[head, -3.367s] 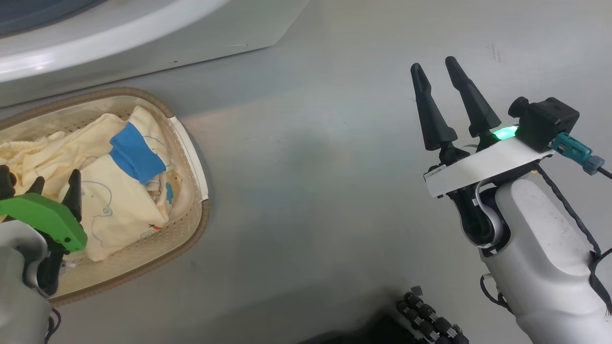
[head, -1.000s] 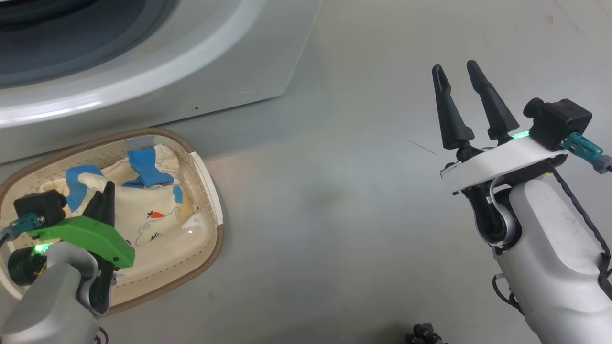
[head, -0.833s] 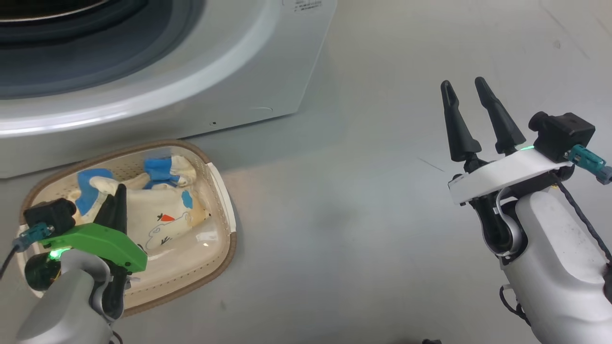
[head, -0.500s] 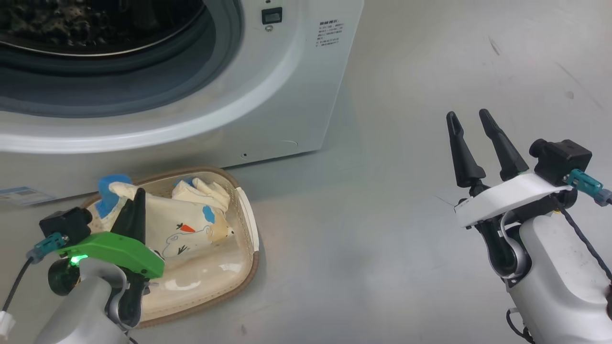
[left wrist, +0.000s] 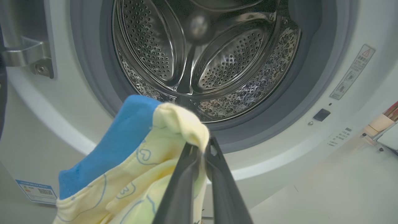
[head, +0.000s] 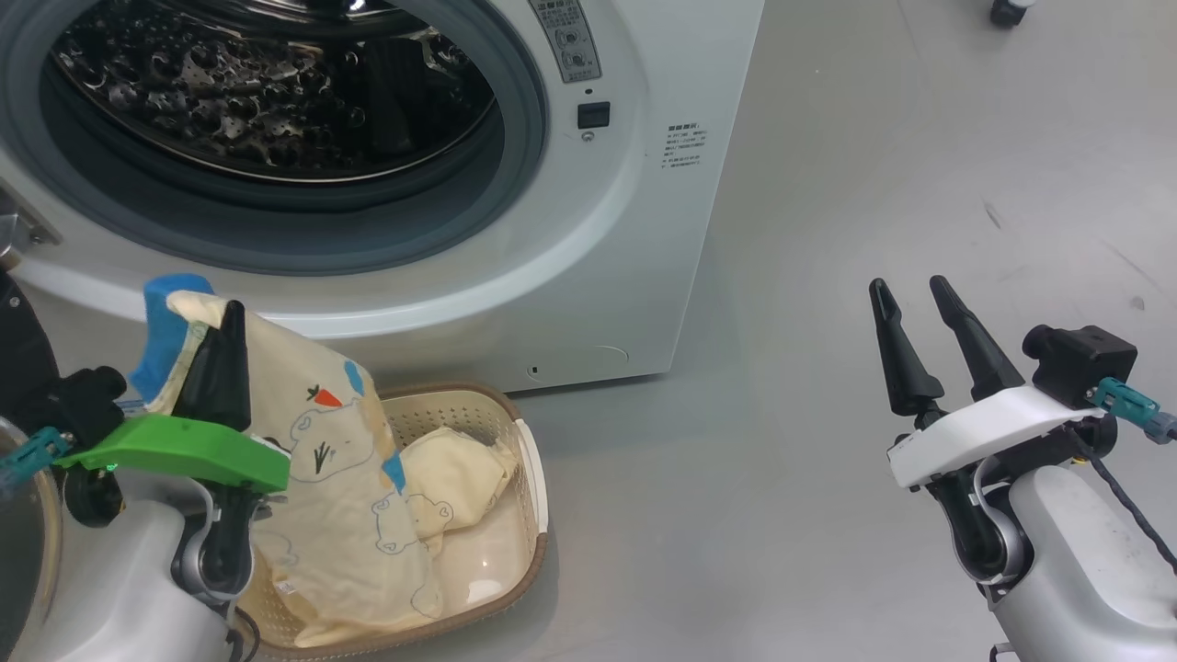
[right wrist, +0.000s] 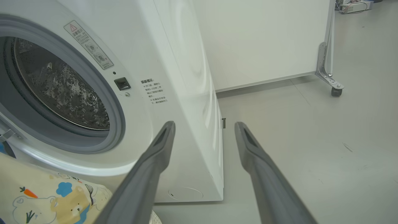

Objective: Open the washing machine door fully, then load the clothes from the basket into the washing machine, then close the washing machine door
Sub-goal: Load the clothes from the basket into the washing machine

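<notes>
Garment lift is done: my left gripper (head: 234, 314), fingers pinched shut on one yellow garment (head: 340, 478), has raised it from the basket (head: 460, 403) up before the open drum (head: 276, 92). The second garment (head: 460, 469) stays in the basket. My right gripper (head: 906, 281) waits beside with fingers wide and empty. Loading comes next, I think.

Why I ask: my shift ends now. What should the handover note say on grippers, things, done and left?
Left gripper: shut on a yellow garment with a blue band, held up over the basket, facing the drum.
Right gripper: open, empty, over the floor right of the machine.
Basket on the floor before the machine, another yellow piece in it.
Done: door swung open at the left; first garment gripped.
Left: put it in the drum, where no clothes are seen; load the rest; close the door.
</notes>
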